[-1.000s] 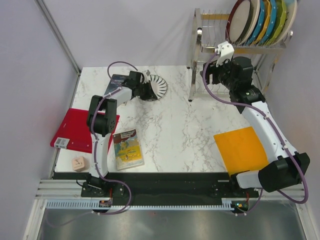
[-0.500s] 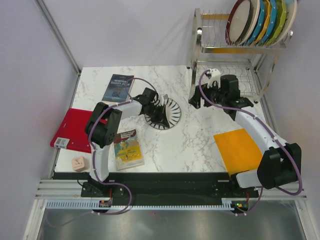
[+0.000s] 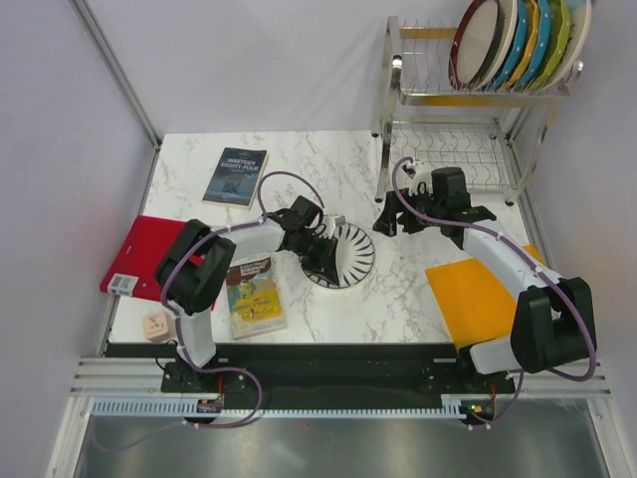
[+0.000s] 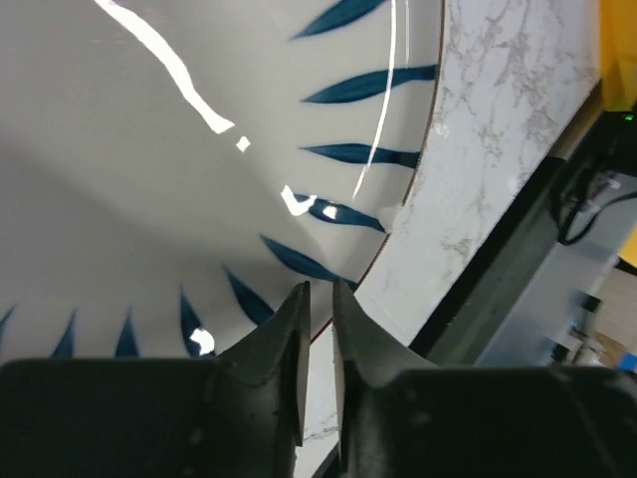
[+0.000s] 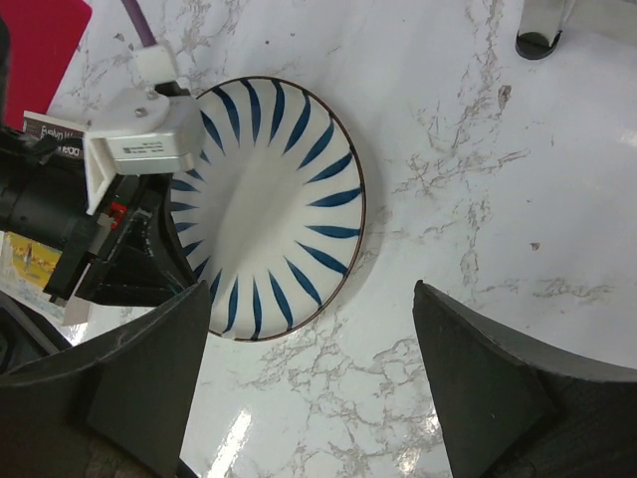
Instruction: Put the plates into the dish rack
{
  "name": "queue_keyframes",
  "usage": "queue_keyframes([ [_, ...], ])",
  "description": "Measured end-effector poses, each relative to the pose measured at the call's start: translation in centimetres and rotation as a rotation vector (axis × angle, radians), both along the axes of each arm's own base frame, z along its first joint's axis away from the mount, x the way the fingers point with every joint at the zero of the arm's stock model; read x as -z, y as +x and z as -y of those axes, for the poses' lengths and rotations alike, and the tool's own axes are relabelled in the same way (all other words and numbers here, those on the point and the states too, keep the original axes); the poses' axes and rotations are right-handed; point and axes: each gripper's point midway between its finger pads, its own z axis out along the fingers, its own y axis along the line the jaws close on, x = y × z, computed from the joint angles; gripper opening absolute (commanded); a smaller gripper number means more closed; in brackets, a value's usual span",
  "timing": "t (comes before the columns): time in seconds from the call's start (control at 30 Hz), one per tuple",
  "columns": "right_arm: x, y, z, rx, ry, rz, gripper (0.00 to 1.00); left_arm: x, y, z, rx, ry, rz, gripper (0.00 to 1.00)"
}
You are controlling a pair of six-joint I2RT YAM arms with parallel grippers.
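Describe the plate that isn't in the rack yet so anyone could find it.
Look at the marble table with the steel rack. Near its middle lies one plate. It alone is white with dark-blue radial stripes; the other plates stand on edge in the rack's top shelf.

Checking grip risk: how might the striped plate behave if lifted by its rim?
Likely rigid and breakable: the striped plate looks like glazed ceramic. Glare suggests a slippery rim. Lying flat on the marble table, it should slide, not roll.
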Motion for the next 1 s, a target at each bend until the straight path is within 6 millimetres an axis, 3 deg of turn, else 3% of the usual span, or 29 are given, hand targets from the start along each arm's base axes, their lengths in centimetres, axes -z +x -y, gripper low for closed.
queue_keyframes([
  [0.1, 0.4, 0.0, -0.1, -0.011, 0.0, 0.001, 0.9, -1.9, 0.6, -0.6, -0.009, 0.003, 0.089, 0.4],
  [0.2, 1.7, -0.5, -0.1, -0.025, -0.01, -0.019, 0.9, -5.2, 1.9, -0.4, -0.02, -0.045, 0.208, 0.49],
  [0.33, 3.9, -1.9, -0.1, -0.05, -0.009, -0.068, 0.91, -9.9, 4.5, -0.8, -0.089, -0.127, 0.363, 0.56],
  [0.4, 4.8, -2.7, -0.3, -0.069, 0.005, -0.094, 0.91, -11.0, 6.6, -2.6, -0.202, -0.153, 0.383, 0.59],
  [0.5, 6.3, -3.3, -0.8, -0.092, 0.029, -0.145, 0.92, -9.4, 9.4, -6.6, -0.383, -0.126, 0.338, 0.59],
  [0.6, 8.0, -3.3, -1.3, -0.089, 0.063, -0.201, 0.91, -5.5, 10.9, -11.2, -0.541, -0.05, 0.237, 0.58],
  [0.67, 9.0, -3.1, -1.3, -0.077, 0.087, -0.236, 0.91, -3.8, 11.2, -12.5, -0.58, -0.02, 0.195, 0.57],
  [0.83, 10.8, -2.4, -0.9, -0.04, 0.128, -0.292, 0.9, -1.1, 11.3, -12.9, -0.593, 0.012, 0.122, 0.56],
  [1.0, 10.8, -1.7, -1.6, -0.054, 0.183, -0.299, 0.89, -0.5, 12.0, -11.9, -0.587, -0.029, 0.078, 0.51],
])
